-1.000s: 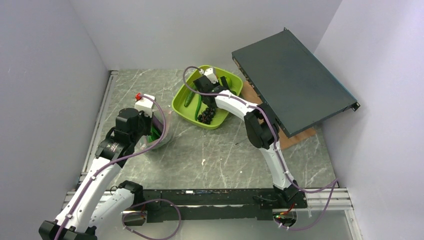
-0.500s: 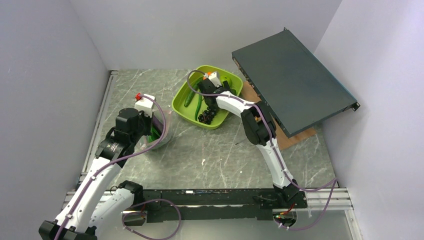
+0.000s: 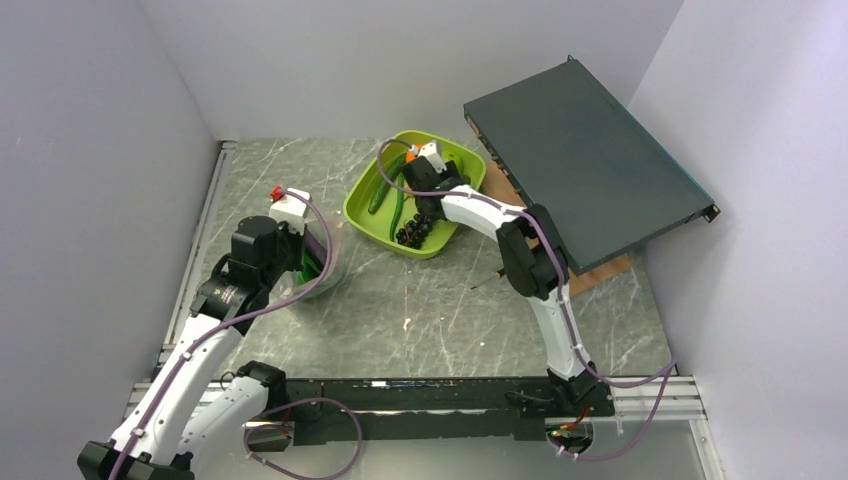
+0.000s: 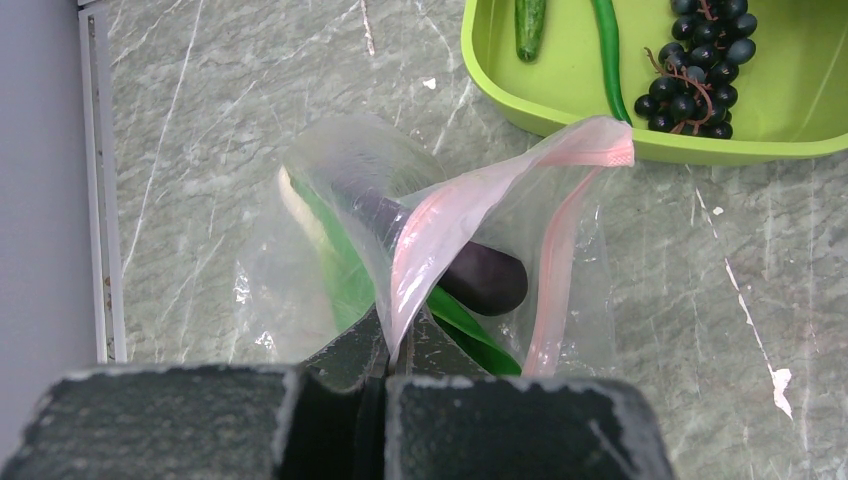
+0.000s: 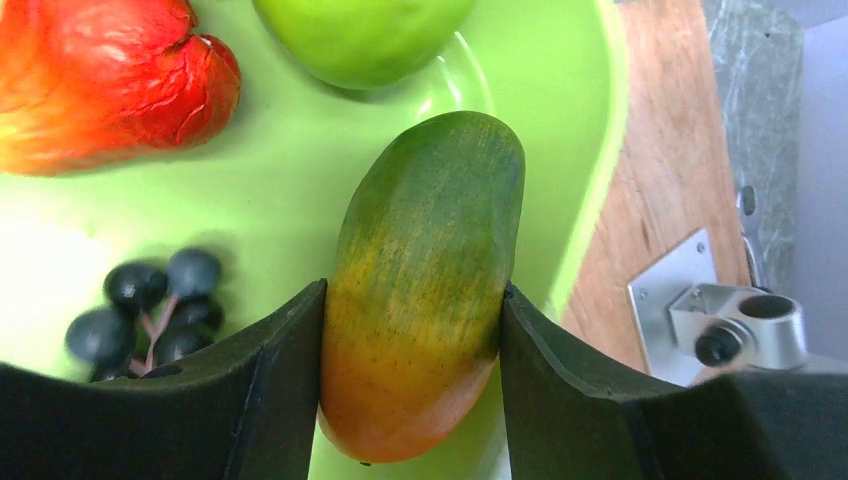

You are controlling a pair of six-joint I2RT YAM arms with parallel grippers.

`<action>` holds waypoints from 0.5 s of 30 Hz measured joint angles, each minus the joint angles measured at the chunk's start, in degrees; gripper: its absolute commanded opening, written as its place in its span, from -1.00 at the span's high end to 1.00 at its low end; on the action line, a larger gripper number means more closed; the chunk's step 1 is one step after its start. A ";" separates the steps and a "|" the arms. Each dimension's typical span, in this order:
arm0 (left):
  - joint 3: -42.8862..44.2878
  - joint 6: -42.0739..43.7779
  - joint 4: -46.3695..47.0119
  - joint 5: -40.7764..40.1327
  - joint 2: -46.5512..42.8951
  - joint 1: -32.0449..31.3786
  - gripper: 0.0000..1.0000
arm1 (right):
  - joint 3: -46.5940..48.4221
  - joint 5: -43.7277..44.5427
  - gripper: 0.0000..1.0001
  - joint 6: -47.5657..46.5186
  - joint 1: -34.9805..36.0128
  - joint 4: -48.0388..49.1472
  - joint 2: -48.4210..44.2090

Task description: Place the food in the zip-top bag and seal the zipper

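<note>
Left end effector (image 4: 385, 365): fingers clenched flat together on the pale pink zipper strip (image 4: 450, 215) of the clear crinkly plastic zip-top bag (image 4: 290, 290). The fingers' own bulk partly hides the pinch point. Bag is held upright over the grey marbled table (image 4: 200, 100), mouth gaping upward. Inside it: purple toy eggplant (image 4: 485, 280), far end blurred behind film and strip. Also white-and-green toy leek (image 4: 340, 270), only partly readable through the plastic. From the top view the left wrist covers most of the bag.

Beyond, lime-green plastic tray (image 4: 560, 110), cut off by the frame edge. Holds dark toy grapes (image 4: 700, 70), a long green pod (image 4: 607, 50) and a toy cucumber (image 4: 530, 20), the last two cropped at the top.

Right end effector (image 5: 412, 300) sits in the tray's far part, fingers against both sides of a green-to-orange toy mango (image 5: 430, 230), grasping it. Cannot tell whether the mango is off the tray floor. Near it: red toy pepper (image 5: 100, 80) and green toy apple (image 5: 360, 30), both cropped.

Farthest: dark flat panel (image 3: 590, 170), hiding most of a wooden board (image 5: 670, 180).
</note>
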 measured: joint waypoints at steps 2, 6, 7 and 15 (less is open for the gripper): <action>0.00 0.00 0.00 -0.04 0.00 0.00 1.00 | -2.62 -0.90 1.00 0.02 0.39 0.26 -4.00; 0.00 0.00 0.00 -0.04 0.00 0.00 1.00 | -5.90 -4.35 1.00 0.28 1.51 0.90 -12.37; 0.00 0.00 0.00 -0.04 0.04 0.00 1.00 | -6.03 -5.60 1.00 0.63 1.75 0.85 -14.16; 0.00 0.00 0.00 -0.04 0.31 0.00 1.00 | -21.00 -33.66 1.00 6.80 3.19 6.49 -32.44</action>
